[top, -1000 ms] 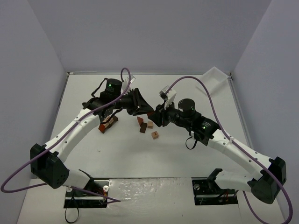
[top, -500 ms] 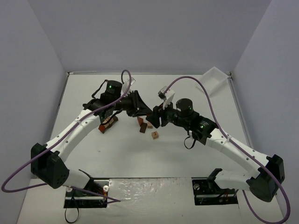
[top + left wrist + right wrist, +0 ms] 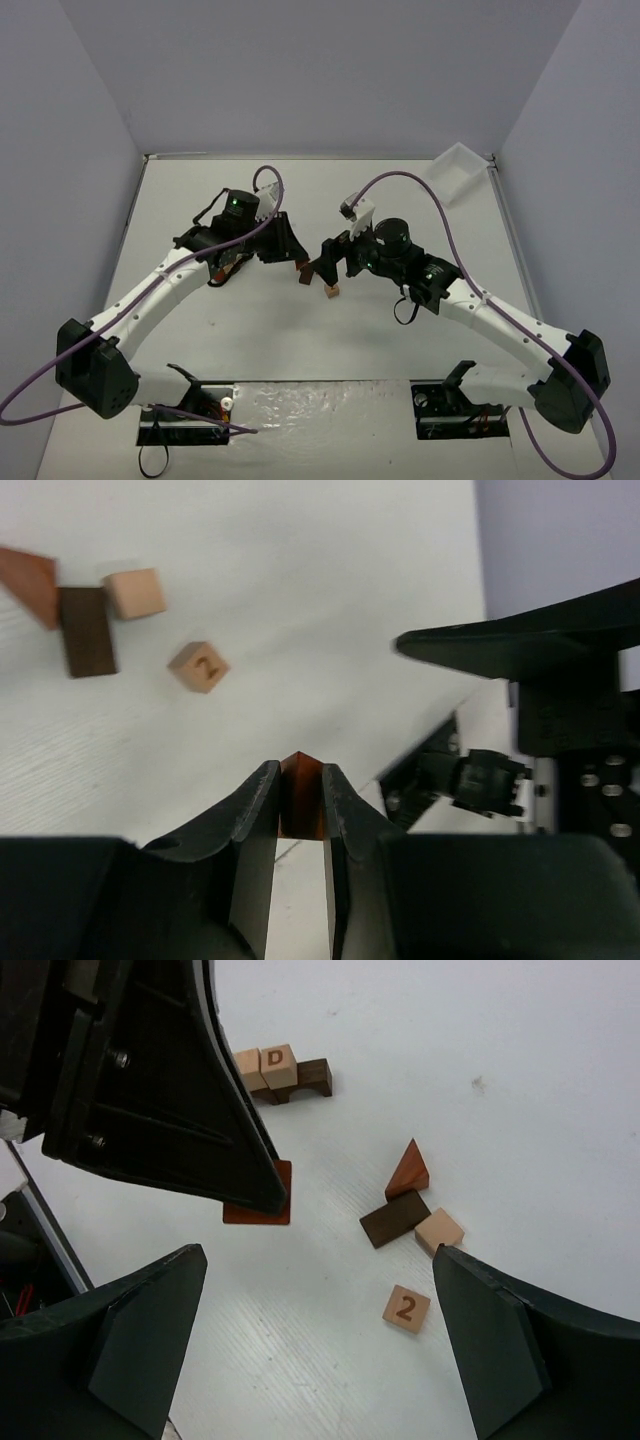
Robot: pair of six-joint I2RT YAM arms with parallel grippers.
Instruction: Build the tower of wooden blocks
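The left claw (image 3: 298,772) is clamped tight on a flat red-brown block (image 3: 300,798) over the middle of the table (image 3: 300,340); whether the block touches the surface cannot be told. The right claw (image 3: 318,1260) is spread wide with nothing in it. Between its fingers (image 3: 140,1345) lie loose wood blocks: a numbered cube (image 3: 405,1308) alone, and a dark block (image 3: 394,1218) touching a pale cube (image 3: 439,1231) and a red wedge (image 3: 409,1170). The claws stand close, with little room between. Left of them a lettered cube (image 3: 279,1060) adjoins a dark arch (image 3: 313,1077). The widest room lies toward the near and far edges. A white tray (image 3: 462,165) sits at the far right corner.
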